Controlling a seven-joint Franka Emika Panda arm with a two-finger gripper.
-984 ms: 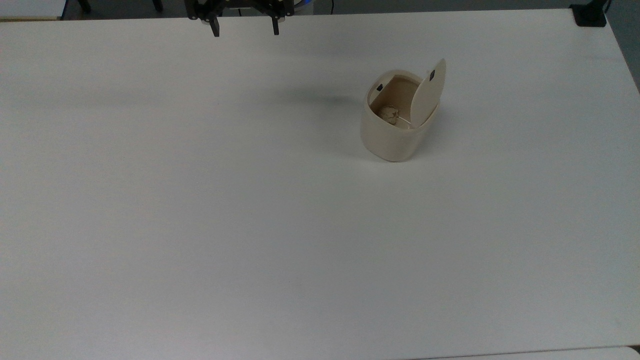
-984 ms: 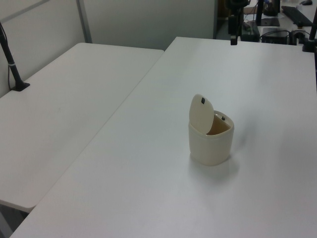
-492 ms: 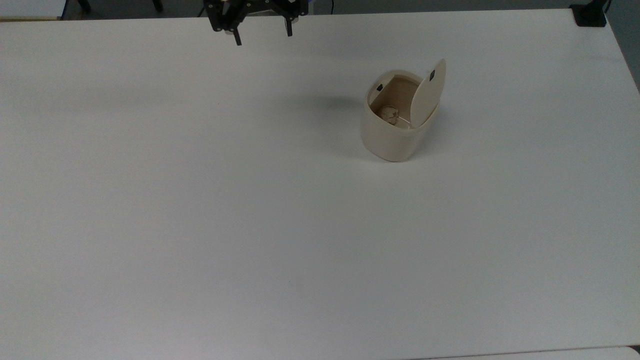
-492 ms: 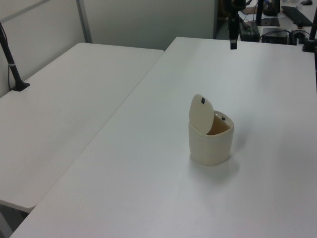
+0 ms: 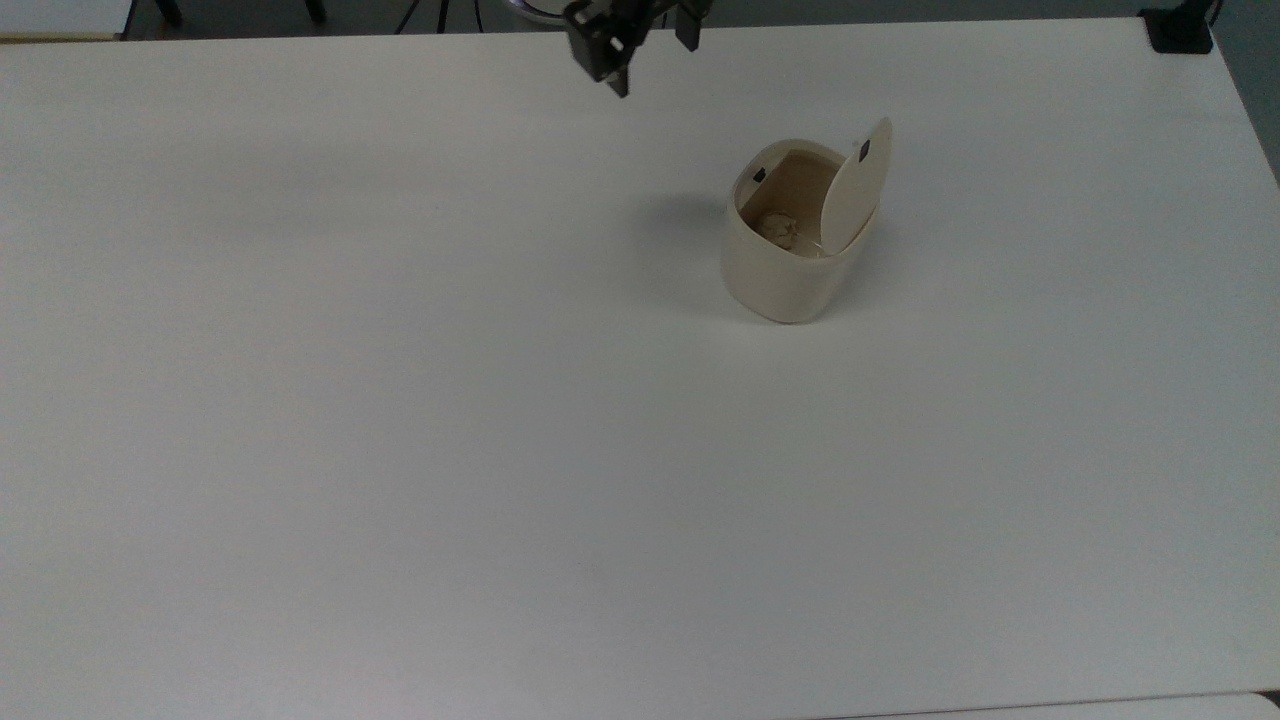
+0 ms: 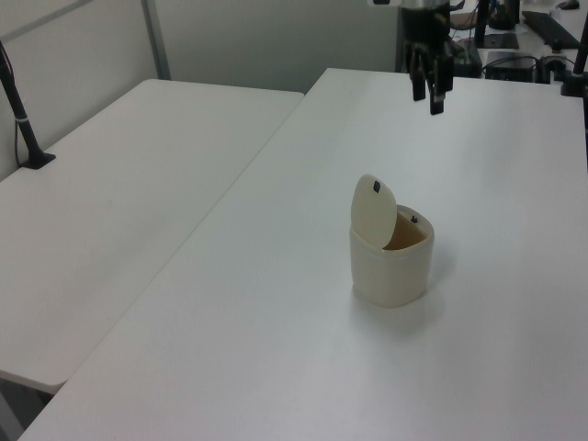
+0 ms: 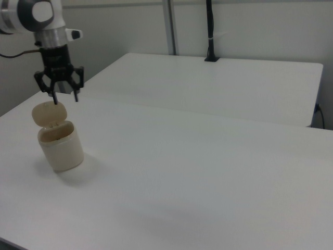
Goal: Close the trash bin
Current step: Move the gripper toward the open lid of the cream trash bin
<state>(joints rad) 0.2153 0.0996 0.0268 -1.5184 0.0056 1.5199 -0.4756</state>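
A broad white surface (image 5: 400, 400) spans the top view. In the left view a second white table (image 6: 119, 202) adjoins it at nine o'clock, a black post (image 6: 18, 110) clamped at its far edge.

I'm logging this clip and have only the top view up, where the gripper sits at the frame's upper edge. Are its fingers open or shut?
Observer: Open. In the right view the gripper has its fingers spread, with nothing between them.
Operator: Is it touching the trash bin's lid?
Observer: No. In the left view it hangs in the air beyond the trash bin, apart from the raised lid.
Operator: And is it down at table level?
Observer: No. The left view shows its fingertips well above the table, higher than the top of the lid.
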